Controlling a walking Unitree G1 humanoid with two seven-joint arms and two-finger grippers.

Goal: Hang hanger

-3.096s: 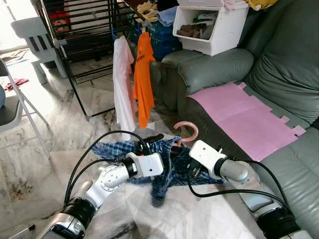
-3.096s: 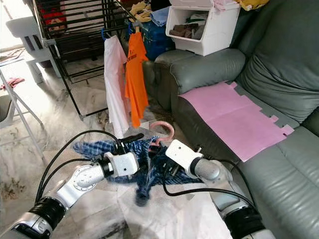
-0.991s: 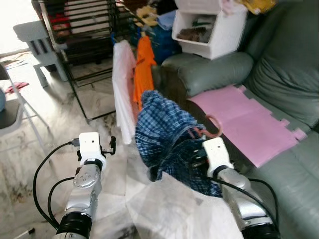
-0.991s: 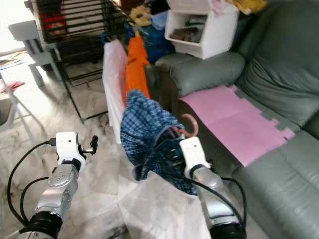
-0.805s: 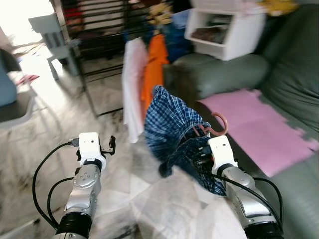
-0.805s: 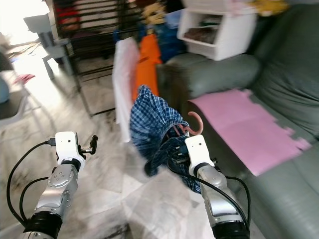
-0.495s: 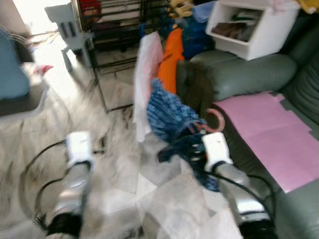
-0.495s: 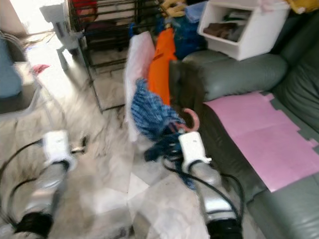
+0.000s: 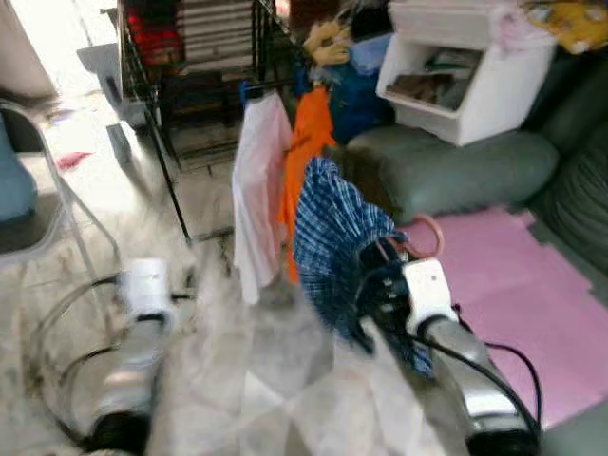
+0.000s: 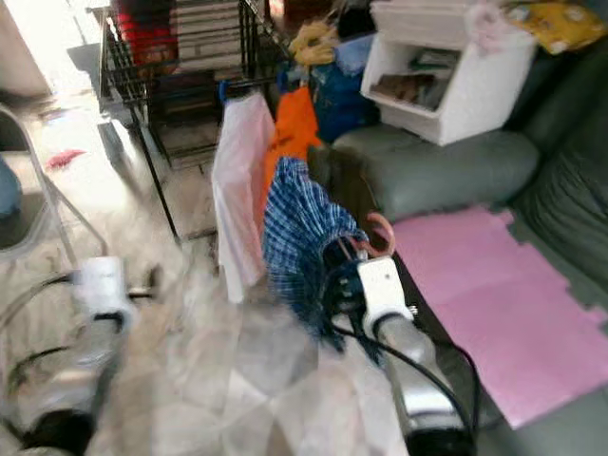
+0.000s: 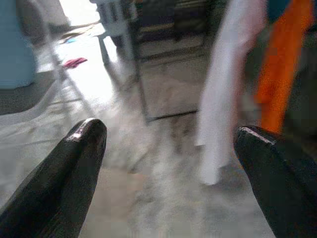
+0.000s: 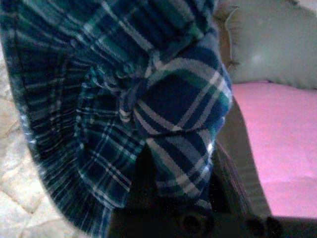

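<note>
- The right gripper point(image 9: 380, 275) is clamped on the hanger point(image 9: 423, 237), the plaid shirt point(image 9: 337, 237) draped over it, held up just short of the rack point(image 9: 161, 142).
- The left gripper point(image 11: 168, 163) is spread apart, holding nothing.
- Risk: the loose shirt could slide off, or the hook could miss the rail or snag the orange shirt point(image 9: 306, 161).

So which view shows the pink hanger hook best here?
The right eye view: the pink hanger hook curls up clear of the plaid shirt, just above the right end effector. The left eye view shows it too, more blurred. In the right wrist view, plaid cloth covers the hanger.
</note>
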